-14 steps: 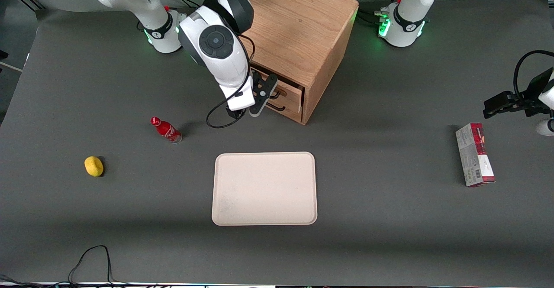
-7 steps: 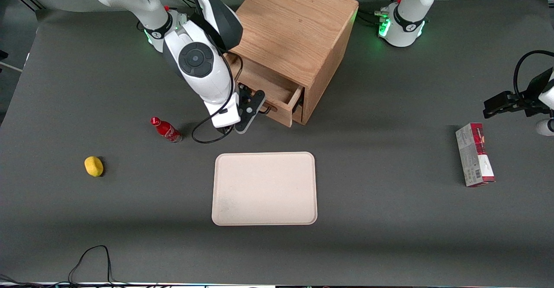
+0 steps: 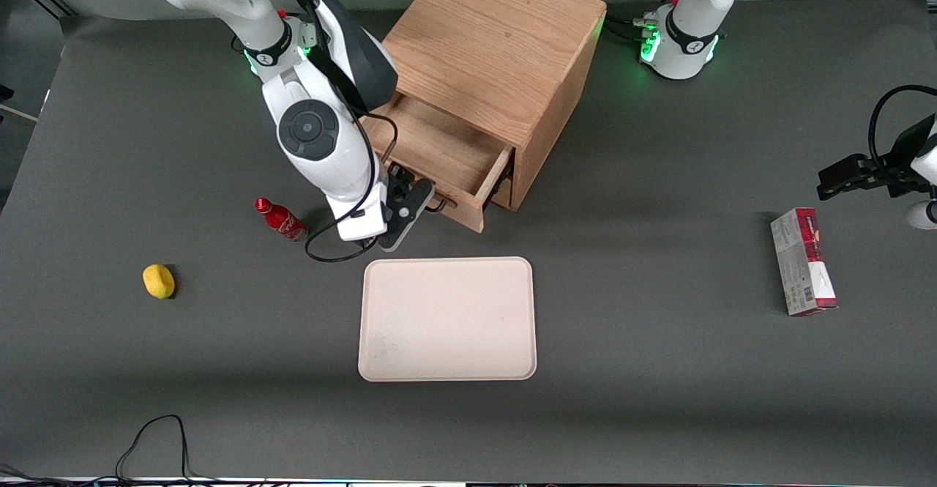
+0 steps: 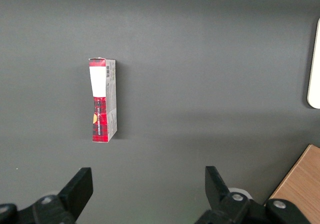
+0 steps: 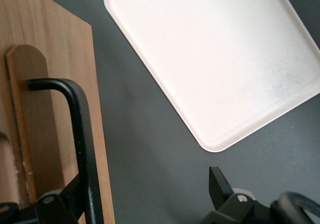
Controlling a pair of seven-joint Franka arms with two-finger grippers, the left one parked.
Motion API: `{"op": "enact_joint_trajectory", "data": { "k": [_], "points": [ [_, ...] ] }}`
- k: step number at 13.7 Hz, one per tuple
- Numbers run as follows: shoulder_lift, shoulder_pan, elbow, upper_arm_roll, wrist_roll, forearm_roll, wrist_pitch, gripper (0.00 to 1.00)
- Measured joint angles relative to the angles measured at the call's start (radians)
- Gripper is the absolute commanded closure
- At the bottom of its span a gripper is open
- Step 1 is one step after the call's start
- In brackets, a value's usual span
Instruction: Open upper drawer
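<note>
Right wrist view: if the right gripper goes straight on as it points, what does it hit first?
Probably the grey tabletop, between the light wood upper drawer and the cream rectangular tray. The open right gripper straddles the drawer's thin black wire handle, so one finger may graze that; depth is unclear.

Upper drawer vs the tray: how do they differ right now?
The upper drawer is oak-coloured with deep walls; the tray is pale cream with a shallow rim. The drawer sticks out of the cabinet; the tray lies flat on the table, nearer the front camera. The drawer has a black handle, with the open pincer at it; the tray has none. Both are rectangular.
</note>
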State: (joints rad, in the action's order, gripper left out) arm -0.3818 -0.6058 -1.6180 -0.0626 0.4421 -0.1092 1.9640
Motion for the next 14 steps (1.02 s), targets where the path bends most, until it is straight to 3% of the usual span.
{"op": "enact_joint_trajectory", "data": {
  "k": [14],
  "points": [
    [-0.103, 0.122, 0.14, -0.004, 0.042, 0.001, -0.041, 0.0]
  ]
}}
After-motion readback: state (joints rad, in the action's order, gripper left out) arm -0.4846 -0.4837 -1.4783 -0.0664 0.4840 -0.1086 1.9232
